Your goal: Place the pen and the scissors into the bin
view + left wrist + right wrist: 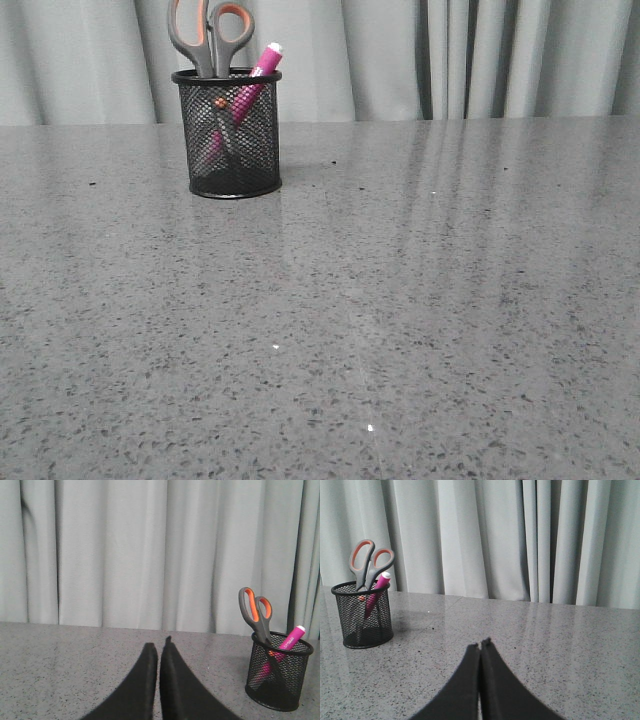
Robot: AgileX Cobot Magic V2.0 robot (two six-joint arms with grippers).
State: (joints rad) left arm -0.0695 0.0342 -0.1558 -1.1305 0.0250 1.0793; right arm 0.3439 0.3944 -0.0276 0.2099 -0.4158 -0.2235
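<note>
The black wire-mesh bin (235, 150) stands upright at the far left of the table. The scissors (207, 35) stand in it, blades down, with the orange-lined grey loops above the rim. The magenta pen (255, 78) leans in it, white end up. The bin also shows in the left wrist view (277, 680) and in the right wrist view (363, 615), with scissors (256, 611) (367, 562) and pen (290, 639) (380, 586) inside. My left gripper (159, 644) is shut and empty, well short of the bin. My right gripper (480, 645) is shut and empty, far from it. Neither gripper shows in the front view.
The grey speckled table (400, 300) runs back to a pale grey curtain (450, 55) hanging along its far edge.
</note>
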